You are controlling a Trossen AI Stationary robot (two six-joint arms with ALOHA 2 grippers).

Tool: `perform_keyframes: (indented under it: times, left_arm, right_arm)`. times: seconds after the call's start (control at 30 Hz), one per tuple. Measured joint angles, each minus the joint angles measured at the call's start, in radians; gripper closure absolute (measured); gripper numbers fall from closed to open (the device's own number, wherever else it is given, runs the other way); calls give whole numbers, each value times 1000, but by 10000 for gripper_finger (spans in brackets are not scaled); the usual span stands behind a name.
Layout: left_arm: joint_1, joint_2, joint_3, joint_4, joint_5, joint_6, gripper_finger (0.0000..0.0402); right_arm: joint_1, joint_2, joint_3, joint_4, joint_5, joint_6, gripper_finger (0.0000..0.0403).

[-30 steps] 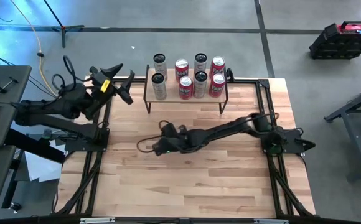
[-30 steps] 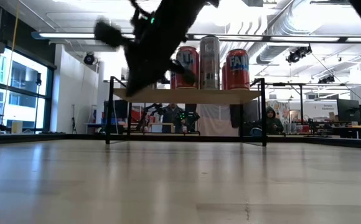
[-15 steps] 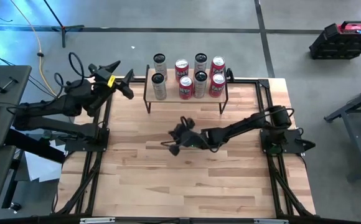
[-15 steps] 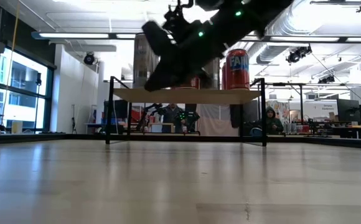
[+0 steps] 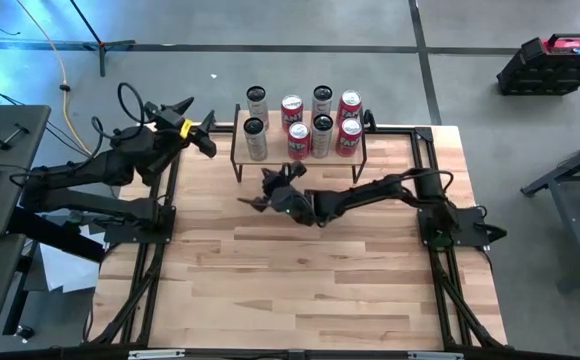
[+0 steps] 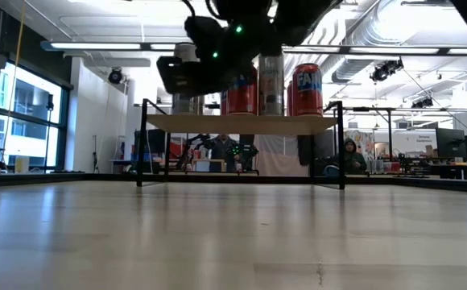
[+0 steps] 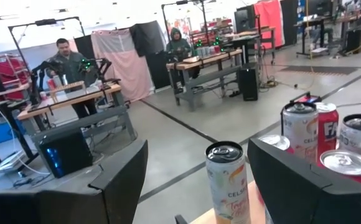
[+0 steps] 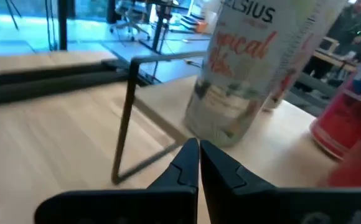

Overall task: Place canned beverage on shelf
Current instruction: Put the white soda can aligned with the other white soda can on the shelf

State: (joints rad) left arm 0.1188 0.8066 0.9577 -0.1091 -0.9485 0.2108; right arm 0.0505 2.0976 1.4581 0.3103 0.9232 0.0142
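Note:
The shelf [image 5: 300,152] stands at the table's far edge, a light plank on thin black legs, with several cans on top: silver ones [image 5: 256,140] at its left end and red ones [image 5: 298,140] further right. My right gripper [image 5: 262,190] hovers just in front of the shelf's left part, shut and empty. In the right wrist view its fingertips [image 8: 198,149] point at a silver Celsius can [image 8: 255,68] standing on the plank. My left gripper [image 5: 195,135] is open and empty past the table's far left corner, facing the cans [image 7: 228,180].
A black frame rail [image 5: 160,200] runs along the table's left and right sides. The shelf's thin front leg [image 8: 123,124] stands close to my right gripper. The wooden tabletop [image 5: 300,280] stretches toward the near edge. People and workbenches [image 7: 68,56] show in the room behind.
My right gripper has swung from the table's middle left toward the right, then toward the far edge, up to the shelf's left front. The cans and the shelf have stayed where they were.

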Motion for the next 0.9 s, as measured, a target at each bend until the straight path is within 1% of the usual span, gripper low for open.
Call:
perform_keyframes:
  times: [0.1, 0.17, 0.27, 0.9]
  left_arm:
    - [0, 0, 0, -2, 0, 0, 135]
    - [0, 0, 0, -3, 0, 0, 135]
    - [0, 0, 0, -3, 0, 0, 135]
    - [0, 0, 0, -4, -7, 1, 135]
  right_arm:
    - [-27, 18, 27, 27, -89, 4, 403]
    - [-39, 30, 43, 28, -113, 4, 403]
    - [-53, 33, 52, 21, -98, 4, 403]
    - [-99, 32, 55, 30, -149, 7, 403]
